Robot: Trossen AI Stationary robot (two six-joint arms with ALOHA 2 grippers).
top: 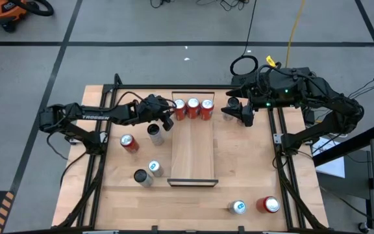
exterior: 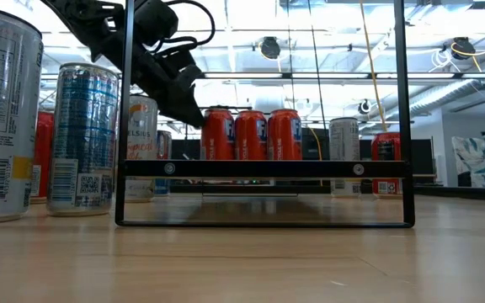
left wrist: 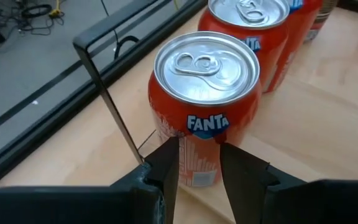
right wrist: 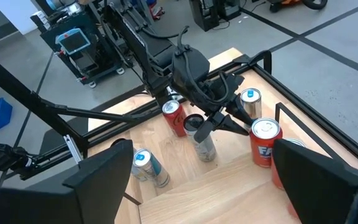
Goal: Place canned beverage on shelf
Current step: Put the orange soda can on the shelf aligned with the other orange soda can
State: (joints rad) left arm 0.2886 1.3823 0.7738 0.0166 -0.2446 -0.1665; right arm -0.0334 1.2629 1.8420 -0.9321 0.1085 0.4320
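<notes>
Left gripper (left wrist: 196,169) sits just behind the nearest Fanta can (left wrist: 205,102), jaws parted a little with nothing between them — narrower than the can, so it isn't gripping, and I can't tell whether the tips touch its side. That can is the left one of three orange cans standing in a row at the far end of the shelf (top: 193,156), each touching the next.

My read is that I'm adjusting this placement, pushing the can and its row to the right. Next I'd pull the left arm straight back without nudging the row, then go for another can — the silver one (top: 154,134) just beside the shelf is nearest.

Right gripper (top: 237,112) waits near the shelf's far right corner, jaws wide apart and empty.

More cans stand about the table (top: 245,169).
</notes>
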